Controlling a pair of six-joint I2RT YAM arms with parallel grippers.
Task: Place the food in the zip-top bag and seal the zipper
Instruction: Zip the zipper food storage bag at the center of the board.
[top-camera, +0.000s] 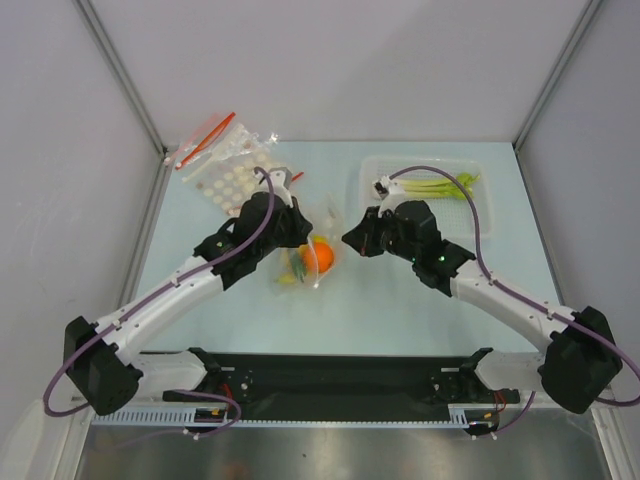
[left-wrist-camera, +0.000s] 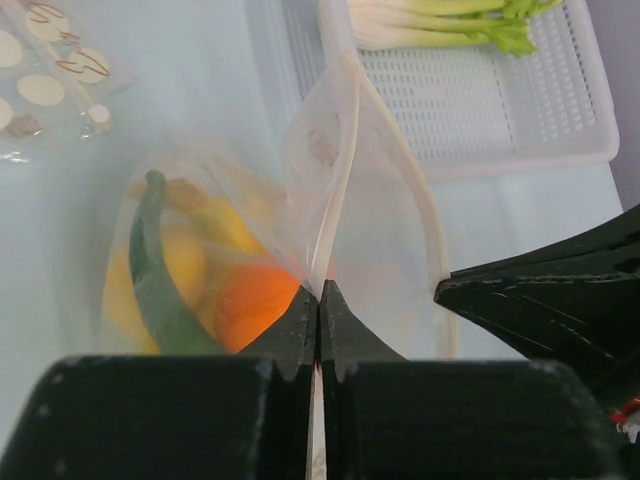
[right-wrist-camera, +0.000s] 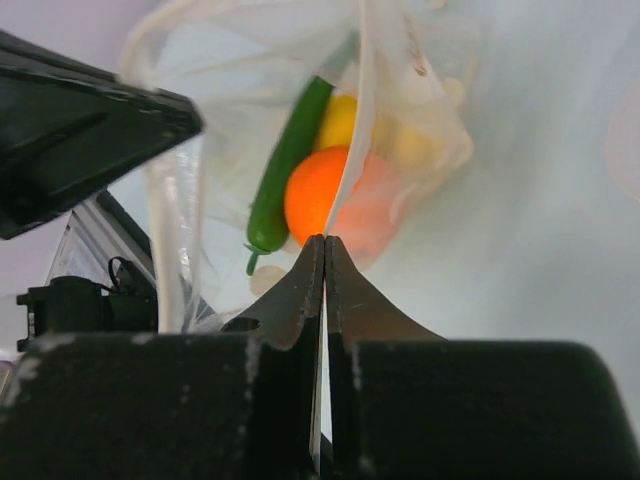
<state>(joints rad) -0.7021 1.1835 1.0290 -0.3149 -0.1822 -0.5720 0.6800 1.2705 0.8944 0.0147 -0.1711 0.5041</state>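
The zip-top bag (top-camera: 305, 262) lies mid-table with its mouth held open. Inside are the round orange (top-camera: 322, 257), the dark green curved vegetable (left-wrist-camera: 150, 265) and yellow fruit (left-wrist-camera: 188, 262); banana and lemon are hard to tell apart. My left gripper (top-camera: 303, 228) is shut on one mouth edge (left-wrist-camera: 330, 215). My right gripper (top-camera: 352, 241) is shut on the other mouth edge (right-wrist-camera: 355, 165). The zipper strip (left-wrist-camera: 425, 225) bows open between them. The leek (top-camera: 432, 185) lies in the white basket (top-camera: 480, 215), outside the bag.
A heap of spare dotted bags with red strips (top-camera: 225, 165) lies at the back left. The white mesh basket stands at the back right, just behind my right gripper. Grey walls close in the table on three sides.
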